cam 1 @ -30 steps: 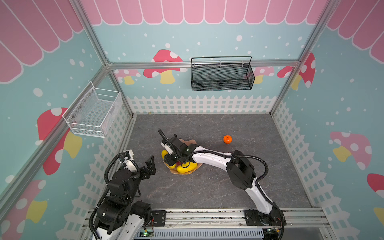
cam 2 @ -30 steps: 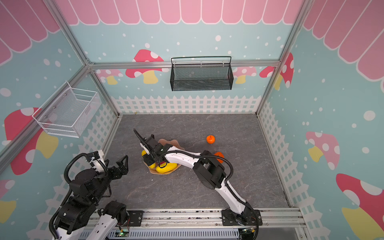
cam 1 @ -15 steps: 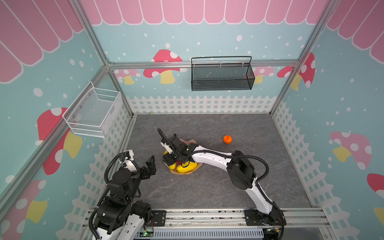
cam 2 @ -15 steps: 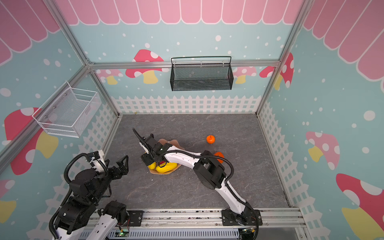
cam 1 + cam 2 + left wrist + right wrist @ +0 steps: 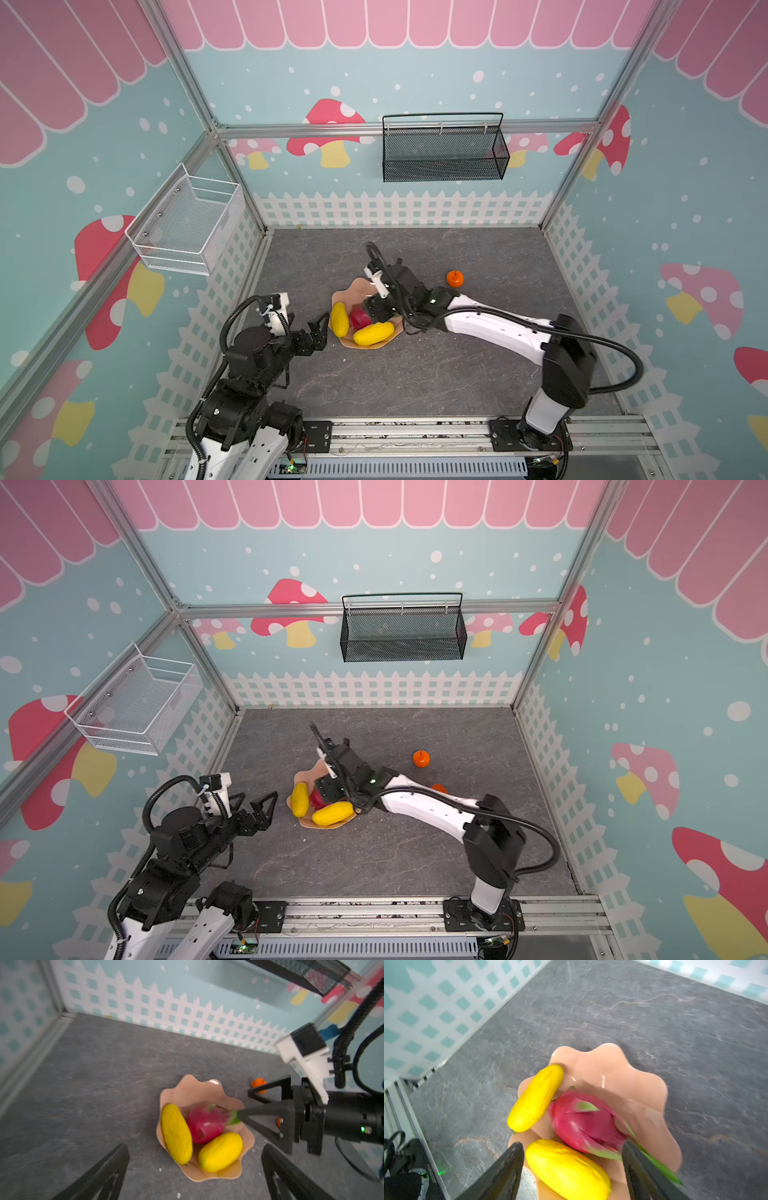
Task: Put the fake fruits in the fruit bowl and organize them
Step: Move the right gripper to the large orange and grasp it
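Larger orange (image 5: pixel 438 788) mostly hidden behind arm (image 5: pixel 424 808); dragon fruit (image 5: pixel 583 1122) blurred.

The grey stone-patterned tabletop (image 5: pixel 415 374) carries three items directly. The fruit bowl (image 5: pixel 352 292) rests with its base on the surface. An orange round fruit with a stem (image 5: pixel 455 278) stands to the right of the bowl and slightly farther back, well apart from it. A second orange fruit (image 5: pixel 438 788) lies right of the bowl and nearer to it, only partly visible. Small white specks (image 5: pixel 160 1169) lie just beside the bowl.

Mushroom walls (image 5: pixel 415 62); grey floor (image 5: pixel 415 374) (marbled)
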{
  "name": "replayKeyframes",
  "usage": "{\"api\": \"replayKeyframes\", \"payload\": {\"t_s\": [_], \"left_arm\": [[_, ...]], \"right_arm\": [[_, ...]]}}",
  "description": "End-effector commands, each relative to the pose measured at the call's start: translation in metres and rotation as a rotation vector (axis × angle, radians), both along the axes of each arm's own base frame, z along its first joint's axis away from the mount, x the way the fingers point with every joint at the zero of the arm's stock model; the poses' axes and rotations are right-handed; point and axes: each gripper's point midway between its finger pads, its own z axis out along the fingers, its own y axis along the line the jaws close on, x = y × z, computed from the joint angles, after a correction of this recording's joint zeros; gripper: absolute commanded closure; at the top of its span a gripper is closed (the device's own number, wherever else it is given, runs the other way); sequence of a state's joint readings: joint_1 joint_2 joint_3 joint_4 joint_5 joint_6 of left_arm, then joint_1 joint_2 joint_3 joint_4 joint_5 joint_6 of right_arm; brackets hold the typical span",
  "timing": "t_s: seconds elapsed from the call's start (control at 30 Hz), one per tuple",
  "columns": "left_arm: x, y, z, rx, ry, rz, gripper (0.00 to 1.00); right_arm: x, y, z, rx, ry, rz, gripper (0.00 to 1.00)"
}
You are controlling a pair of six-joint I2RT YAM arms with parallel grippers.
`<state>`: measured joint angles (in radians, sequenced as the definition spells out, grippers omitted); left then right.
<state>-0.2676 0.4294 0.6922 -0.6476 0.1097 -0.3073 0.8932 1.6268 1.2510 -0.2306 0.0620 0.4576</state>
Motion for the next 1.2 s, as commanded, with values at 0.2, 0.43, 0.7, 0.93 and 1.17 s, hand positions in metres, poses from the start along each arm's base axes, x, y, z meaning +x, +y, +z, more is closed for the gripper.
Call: {"api": "replayKeyframes", "payload": {"t_s": [0.2, 0.43, 0.7, 0.93, 1.17], "left_arm": [[-0.032, -0.084, -0.018, -0.05, 0.119, -0.449, 0.0], [-0.036, -0.081, -0.014, -0.036, 0.076, -0.437, 0.0], [-0.036, -0.082, -0.018, -0.023, 0.095, -0.437, 0.0], [-0.034, -0.082, -0.02, -0.016, 0.102, -0.43, 0.0], [-0.032, -0.077, -0.021, -0.001, 0.096, -0.403, 0.0]], "right_arm": [[0.001, -0.224, -0.063, -0.05, 0.114, -0.553, 0.21], [-0.004, -0.262, -0.092, -0.154, 0.176, -0.642, 0.2], [0.012, -0.266, -0.107, -0.185, 0.188, -0.632, 0.2], [0.017, -0.267, -0.128, -0.226, 0.218, -0.616, 0.22], [0.03, -0.238, -0.099, -0.074, 0.11, -0.508, 0.51]]}}
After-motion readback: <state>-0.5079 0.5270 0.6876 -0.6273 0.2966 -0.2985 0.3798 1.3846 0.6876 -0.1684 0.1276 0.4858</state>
